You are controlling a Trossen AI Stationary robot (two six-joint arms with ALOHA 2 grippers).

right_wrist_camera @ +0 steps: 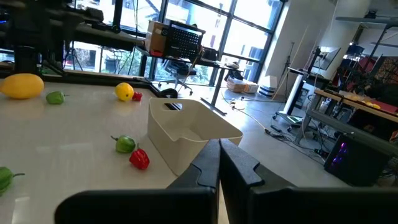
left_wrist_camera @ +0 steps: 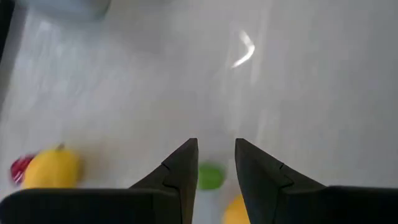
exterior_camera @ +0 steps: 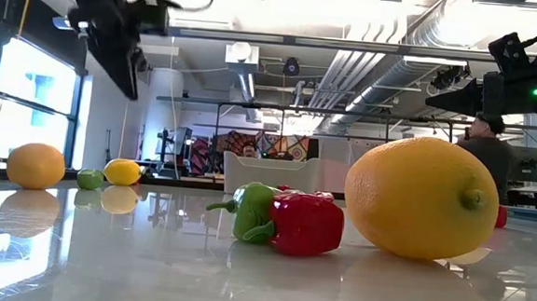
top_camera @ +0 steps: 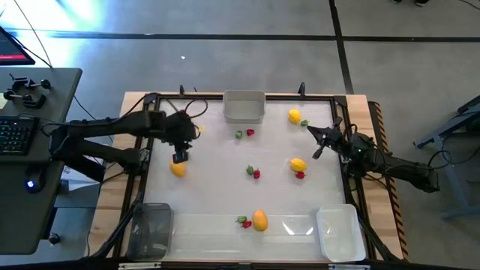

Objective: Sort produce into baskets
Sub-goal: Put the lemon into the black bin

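Lemon point(top_camera: 178, 169) lies just below the left pincer point(top_camera: 180, 157), untouched.

In the left wrist view, a green piece point(left_wrist_camera: 211, 176) sits partly behind the left gripper point(left_wrist_camera: 216, 163) fingers, and a yellow fruit point(left_wrist_camera: 237, 211) below it is cut off by the picture's edge. A red piece point(left_wrist_camera: 18, 168) is half hidden by a blurred yellow fruit point(left_wrist_camera: 52, 169). In the low view, the pale bin point(exterior_camera: 272, 174) is partly hidden behind the near produce. In the right wrist view, a green piece point(right_wrist_camera: 5, 177) is cut by the edge.
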